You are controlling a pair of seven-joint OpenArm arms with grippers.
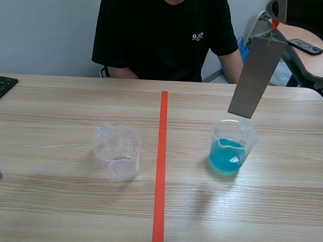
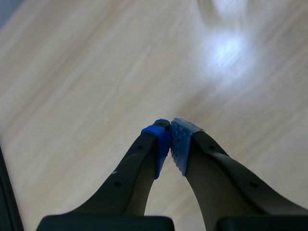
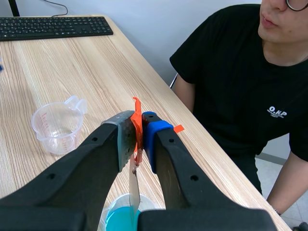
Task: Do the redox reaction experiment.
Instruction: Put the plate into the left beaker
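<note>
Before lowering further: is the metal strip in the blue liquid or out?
Out. The metal strip hangs tilted above the beaker, its lower edge above the rim, clear of the blue liquid.

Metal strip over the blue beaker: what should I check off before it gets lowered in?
1. Grip: right gripper shut on metal strip by its orange tab: ok.
2. Strip's lower end over blue beaker mouth: ok, near its far rim.
3. Blue beaker upright: ok.
4. Clear of empty beaker, across the tape line: ok.
5. Idle left gripper shut on nothing: ok.
6. Hands of person clear: ok, none near strip or beaker.
</note>
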